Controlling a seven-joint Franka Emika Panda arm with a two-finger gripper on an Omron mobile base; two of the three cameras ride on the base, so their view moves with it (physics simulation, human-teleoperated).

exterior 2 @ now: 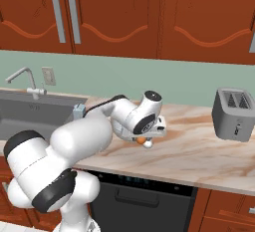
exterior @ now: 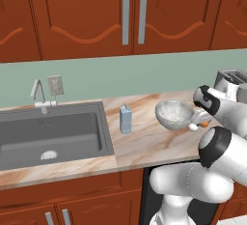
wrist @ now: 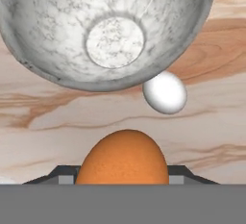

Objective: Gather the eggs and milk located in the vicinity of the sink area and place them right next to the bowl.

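orange-brown egg (wrist: 124,156) nearest, clamped in the closed gripper (wrist: 124,180) just beside the bowl (wrist: 43,45) | white egg (wrist: 165,92) on the counter (wrist: 216,122) touching the bowl's rim; open marble beyond | left base view: milk (exterior: 125,119) between sink (exterior: 50,134) and bowl | right base view: toaster (exterior 2: 233,113), well apart | eggs 2, carton 1, bowl 1

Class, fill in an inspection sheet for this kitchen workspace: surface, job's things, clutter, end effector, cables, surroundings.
Surface: marbled counter, sink set in at left.
Job's things: bowl on counter; white egg lying beside it; orange-brown egg in the end effector; milk upright between sink and bowl.
Clutter: toaster at far right.
End effector: shut on the orange-brown egg, low beside the bowl.
Cables: nothing seen.
Surroundings: faucet, wall outlet, red-brown cabinets.
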